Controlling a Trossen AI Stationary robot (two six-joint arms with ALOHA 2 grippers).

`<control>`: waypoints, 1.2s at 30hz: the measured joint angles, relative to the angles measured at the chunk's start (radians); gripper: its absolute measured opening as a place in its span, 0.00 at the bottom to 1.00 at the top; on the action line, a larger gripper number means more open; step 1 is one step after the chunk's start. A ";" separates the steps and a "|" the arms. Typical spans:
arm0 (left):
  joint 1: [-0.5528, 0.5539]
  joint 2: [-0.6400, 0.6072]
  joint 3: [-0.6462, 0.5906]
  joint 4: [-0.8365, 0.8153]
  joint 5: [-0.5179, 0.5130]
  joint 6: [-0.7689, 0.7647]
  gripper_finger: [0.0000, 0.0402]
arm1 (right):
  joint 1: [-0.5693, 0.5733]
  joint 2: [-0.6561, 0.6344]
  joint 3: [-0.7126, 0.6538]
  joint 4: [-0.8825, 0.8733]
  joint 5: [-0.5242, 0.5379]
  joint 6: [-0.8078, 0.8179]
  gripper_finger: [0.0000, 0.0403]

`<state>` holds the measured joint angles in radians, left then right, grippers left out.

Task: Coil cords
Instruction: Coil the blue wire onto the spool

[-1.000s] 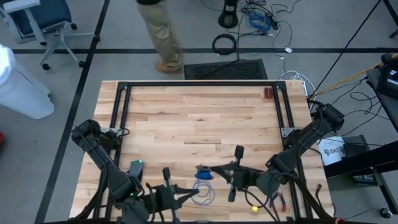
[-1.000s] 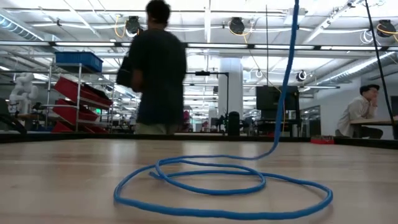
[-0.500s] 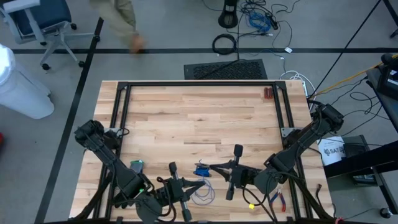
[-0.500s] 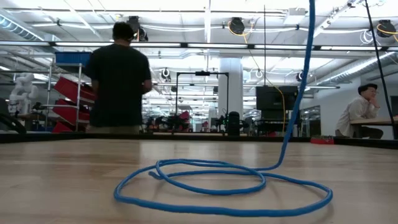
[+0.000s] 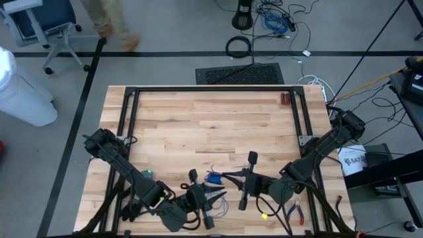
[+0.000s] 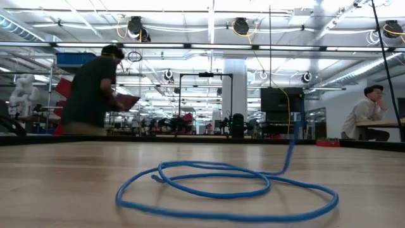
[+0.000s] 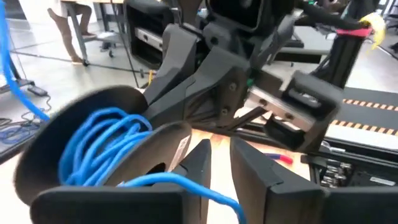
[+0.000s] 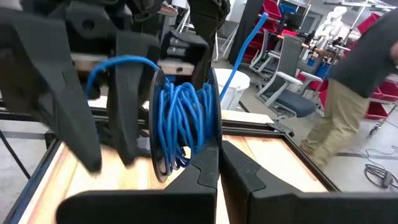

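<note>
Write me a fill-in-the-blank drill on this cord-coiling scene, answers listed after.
1. The cord wound on the black spool is ____ in colour.
2. In the low view, the slack cord lies on the wooden table in loose ____.
3. In the high view, the red-handled pliers lie beside the ____ arm.

Missing words: blue; loops; right
</note>
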<state>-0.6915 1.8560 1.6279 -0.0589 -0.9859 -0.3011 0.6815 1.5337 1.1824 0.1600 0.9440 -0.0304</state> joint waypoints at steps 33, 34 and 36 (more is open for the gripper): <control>-0.168 -0.053 0.000 -0.001 0.005 0.184 0.18 | 0.121 -0.095 -0.001 -0.005 0.116 -0.072 0.00; -0.168 -0.053 0.000 -0.004 0.005 0.185 0.18 | 0.127 -0.098 -0.001 -0.005 0.123 -0.075 0.00; -0.168 -0.053 0.000 -0.012 0.005 0.185 0.18 | 0.135 -0.100 -0.001 -0.004 0.138 -0.085 0.00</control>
<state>-0.8597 1.8034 1.6279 -0.0710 -0.9806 -0.1159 0.8163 1.4334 1.1816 0.1559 1.0822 -0.1150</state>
